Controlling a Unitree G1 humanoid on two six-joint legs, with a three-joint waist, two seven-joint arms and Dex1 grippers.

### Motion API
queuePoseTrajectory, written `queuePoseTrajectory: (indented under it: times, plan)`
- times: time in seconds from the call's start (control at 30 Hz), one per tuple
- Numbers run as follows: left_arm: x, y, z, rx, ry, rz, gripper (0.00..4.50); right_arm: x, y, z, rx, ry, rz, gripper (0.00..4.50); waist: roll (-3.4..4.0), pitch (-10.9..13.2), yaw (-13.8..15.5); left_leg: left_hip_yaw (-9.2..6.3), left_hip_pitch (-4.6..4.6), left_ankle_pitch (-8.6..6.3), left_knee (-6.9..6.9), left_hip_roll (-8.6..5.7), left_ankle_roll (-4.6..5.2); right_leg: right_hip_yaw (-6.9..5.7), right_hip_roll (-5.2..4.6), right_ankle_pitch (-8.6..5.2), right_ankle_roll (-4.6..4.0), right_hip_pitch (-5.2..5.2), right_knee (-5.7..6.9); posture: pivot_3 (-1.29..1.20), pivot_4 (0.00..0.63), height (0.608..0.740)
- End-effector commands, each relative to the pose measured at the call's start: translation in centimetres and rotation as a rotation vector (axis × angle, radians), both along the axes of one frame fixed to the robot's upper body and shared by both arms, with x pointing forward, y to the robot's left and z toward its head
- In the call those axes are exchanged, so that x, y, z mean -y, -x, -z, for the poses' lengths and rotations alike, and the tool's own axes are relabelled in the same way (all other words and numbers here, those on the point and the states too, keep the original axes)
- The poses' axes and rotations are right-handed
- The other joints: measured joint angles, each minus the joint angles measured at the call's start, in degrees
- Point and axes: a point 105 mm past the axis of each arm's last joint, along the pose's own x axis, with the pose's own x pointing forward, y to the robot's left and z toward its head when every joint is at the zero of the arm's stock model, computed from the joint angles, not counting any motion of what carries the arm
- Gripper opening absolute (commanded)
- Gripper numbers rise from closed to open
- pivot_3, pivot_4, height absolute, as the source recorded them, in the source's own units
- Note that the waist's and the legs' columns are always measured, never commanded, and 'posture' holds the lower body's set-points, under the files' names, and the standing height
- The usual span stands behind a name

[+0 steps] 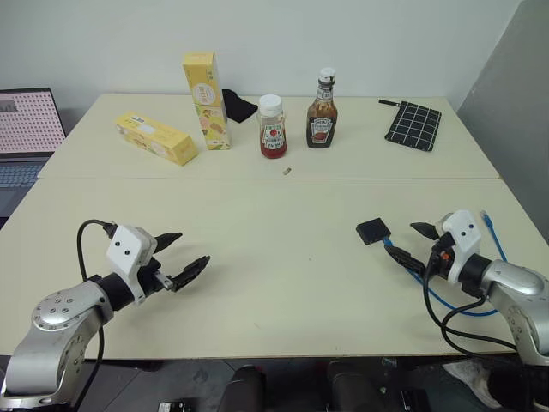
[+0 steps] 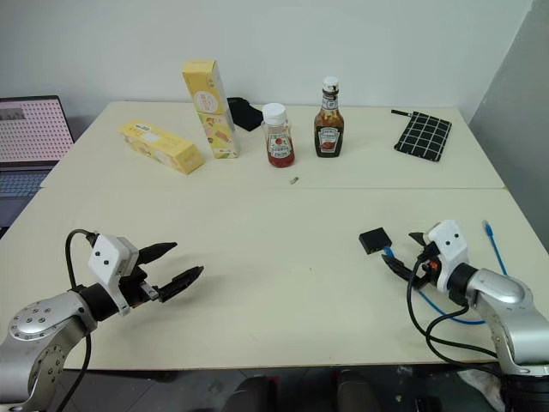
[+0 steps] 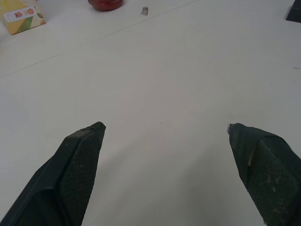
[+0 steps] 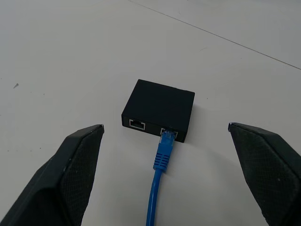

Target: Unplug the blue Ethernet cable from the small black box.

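Blue Ethernet cable (image 4: 162, 155) in small black box (image 4: 161, 108)

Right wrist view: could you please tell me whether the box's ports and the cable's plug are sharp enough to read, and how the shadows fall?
Right wrist view: box and blue cable are sharp, with both ports distinct; shadows are soft and faint. Left eye view: even light with no glare on the table.
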Motion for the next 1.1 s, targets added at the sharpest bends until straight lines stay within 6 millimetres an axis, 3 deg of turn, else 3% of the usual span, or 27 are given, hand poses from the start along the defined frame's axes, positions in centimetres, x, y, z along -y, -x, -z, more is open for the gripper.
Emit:
queuePoseTrajectory:
  times: [0.03,0.33,0.63,0.8,1.0,1.1]
  plan:
    - [0.1,0.0,-1.8,0.069,-0.012,0.017,4.45,0.2,-0.2,-1.4,0.059,0.019,-0.014,4.50,0.00,0.00,0.00,0.00,0.00,0.00,0.00,0.00,0.00,0.00,0.00,0.00,0.00,0.00,0.00,0.00,0.150,0.740]
    - [0.0,-0.5,-1.3,0.058,-0.038,-0.008,4.45,0.3,-0.2,-1.2,0.072,0.068,-0.040,4.50,0.00,0.00,0.01,0.00,0.00,0.00,0.00,0.00,0.00,0.00,0.00,0.00,0.00,0.00,0.00,0.00,0.150,0.740]
    - [0.7,-0.3,-2.8,0.161,-0.044,0.110,4.45,-0.3,-0.1,-1.6,0.092,0.031,-0.047,4.50,0.00,0.00,0.03,0.03,0.01,0.00,0.00,0.00,0.00,0.00,0.00,0.00,0.00,0.00,0.00,0.00,0.150,0.740]
    - [2.9,-0.3,-3.3,0.131,-0.029,0.252,4.45,-0.4,-0.2,-0.9,0.084,0.044,0.007,4.50,0.00,0.00,0.02,0.03,0.00,0.00,0.00,0.00,0.00,-0.01,0.00,0.00,0.00,0.00,0.01,0.00,0.150,0.740]
    - [6.4,1.0,-2.6,0.015,-0.066,0.506,4.45,-0.8,-0.8,0.8,0.048,0.016,0.117,4.50,0.03,0.01,-0.04,0.05,-0.01,0.00,0.01,-0.02,0.00,0.01,0.00,0.00,0.00,-0.02,0.02,0.00,0.150,0.740]
    - [7.0,0.8,-2.9,0.014,-0.069,0.543,4.45,-0.8,-1.1,1.5,0.021,0.002,0.165,4.50,0.03,0.02,-0.04,0.08,-0.02,0.00,0.00,-0.01,0.00,0.00,0.01,0.00,0.00,-0.04,0.02,0.00,0.150,0.740]
